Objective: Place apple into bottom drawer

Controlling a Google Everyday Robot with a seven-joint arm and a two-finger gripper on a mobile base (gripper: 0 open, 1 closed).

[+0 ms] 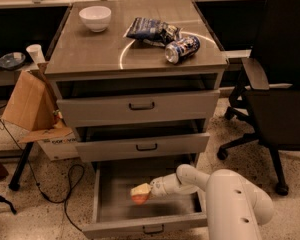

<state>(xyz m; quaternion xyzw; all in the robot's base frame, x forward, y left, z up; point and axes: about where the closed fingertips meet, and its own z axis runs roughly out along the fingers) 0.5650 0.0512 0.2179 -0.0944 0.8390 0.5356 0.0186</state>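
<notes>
The bottom drawer (106, 210) is pulled open, showing a deep grey tray. My white arm reaches into it from the lower right. The gripper (142, 191) sits at the arm's left end, low inside the tray near its middle. The red-orange apple (139, 198) is at the gripper's tip, just above or on the drawer floor; I cannot tell whether it touches the floor.
Two shallower grey drawers (140, 105) above are partly open. On top are a white bowl (95, 18), a blue snack bag (151, 30) and a can on its side. A black office chair (277, 89) stands at the right. A cardboard box (30, 106) and a cable lie at the left.
</notes>
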